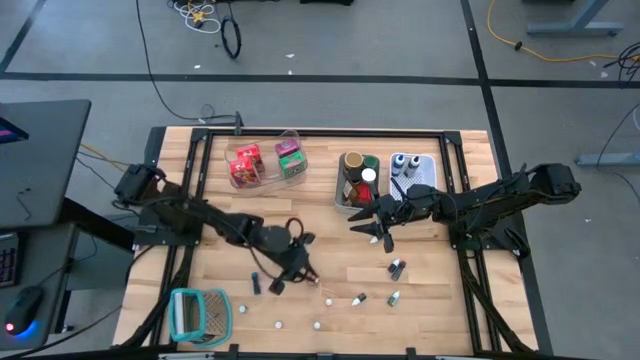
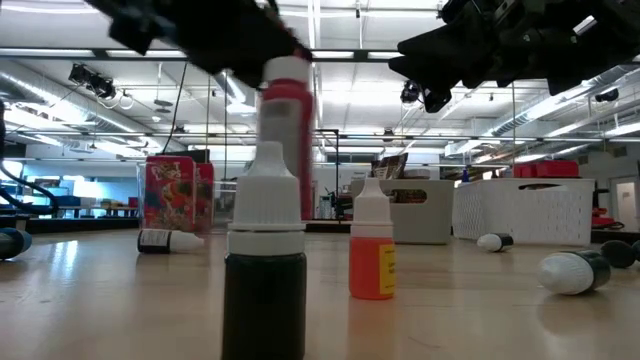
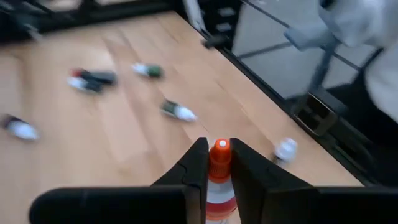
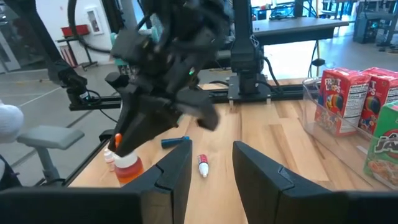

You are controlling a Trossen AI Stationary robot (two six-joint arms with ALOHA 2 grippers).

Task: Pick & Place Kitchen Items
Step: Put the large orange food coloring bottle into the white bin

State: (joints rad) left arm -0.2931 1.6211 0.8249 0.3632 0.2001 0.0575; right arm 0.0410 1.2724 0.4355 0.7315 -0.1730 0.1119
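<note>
Left pincer [image 3: 217, 163] clamped on a small orange-and-white capped bottle [image 3: 219, 177], lifted above the wooden bench [image 1: 340, 260].
Transport step; next comes handing over to the right pincer. Right pincer [image 4: 211, 163] waits open, empty, near the grey bin [image 1: 350, 203].

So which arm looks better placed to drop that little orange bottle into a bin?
Right, probably. The left gripper is already shut on the orange-capped bottle, lifted above the table. The right gripper is open and empty, hovering near the grey bin.
</note>
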